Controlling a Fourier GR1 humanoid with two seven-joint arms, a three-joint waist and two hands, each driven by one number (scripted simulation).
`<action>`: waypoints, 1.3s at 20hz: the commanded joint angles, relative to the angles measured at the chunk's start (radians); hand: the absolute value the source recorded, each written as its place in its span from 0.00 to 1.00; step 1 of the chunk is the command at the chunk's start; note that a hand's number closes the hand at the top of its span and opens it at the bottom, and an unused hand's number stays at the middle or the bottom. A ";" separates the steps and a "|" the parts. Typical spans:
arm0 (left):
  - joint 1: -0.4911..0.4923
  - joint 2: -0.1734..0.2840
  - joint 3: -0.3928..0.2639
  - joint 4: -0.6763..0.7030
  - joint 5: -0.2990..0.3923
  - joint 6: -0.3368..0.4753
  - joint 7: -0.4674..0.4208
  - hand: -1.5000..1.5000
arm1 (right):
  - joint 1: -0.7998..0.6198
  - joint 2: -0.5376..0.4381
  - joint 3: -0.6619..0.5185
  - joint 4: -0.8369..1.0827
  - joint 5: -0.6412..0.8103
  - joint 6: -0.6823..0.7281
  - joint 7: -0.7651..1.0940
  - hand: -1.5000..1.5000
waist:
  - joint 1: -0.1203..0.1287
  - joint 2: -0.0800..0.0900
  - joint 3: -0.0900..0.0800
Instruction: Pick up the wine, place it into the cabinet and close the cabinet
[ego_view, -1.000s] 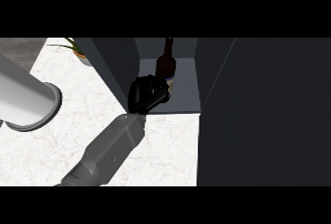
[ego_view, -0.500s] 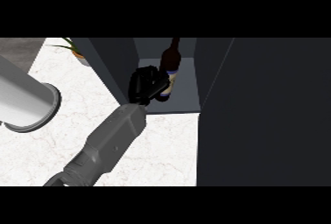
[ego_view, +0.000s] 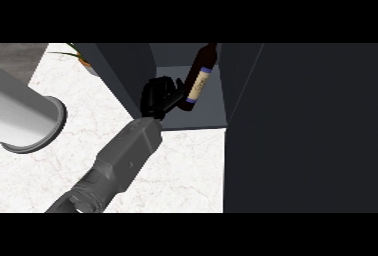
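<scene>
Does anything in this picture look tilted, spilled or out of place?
Yes: the wine bottle inside the open cabinet leans, neck toward the right wall, not upright. The left hand is beside it, fingers curled. Nothing looks spilled or broken.

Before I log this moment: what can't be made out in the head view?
- Wine bottle: its top is cut off by the upper band.
- Hand by the bottle: black on dark cabinet; contact and which arm unclear.
- Other hand: not in view.
- Plant: mostly hidden behind the cabinet wall.
- Cabinet door: fills the right side.
</scene>
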 joint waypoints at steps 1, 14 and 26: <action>0.005 0.000 0.029 0.042 0.002 -0.040 -0.047 1.00 | -0.032 -0.006 -0.008 -0.001 -0.007 -0.017 0.027 0.00 | 0.003 0.001 0.000; 0.001 0.010 0.051 0.011 -0.036 -0.037 -0.200 0.00 | 0.027 -0.004 -0.003 0.000 0.028 0.006 -0.025 0.00 | 0.029 -0.010 0.001; 0.193 0.061 -0.060 -0.274 -0.112 0.011 -0.150 0.00 | 0.043 -0.012 -0.015 -0.032 0.026 -0.011 0.020 0.00 | 0.081 -0.030 0.002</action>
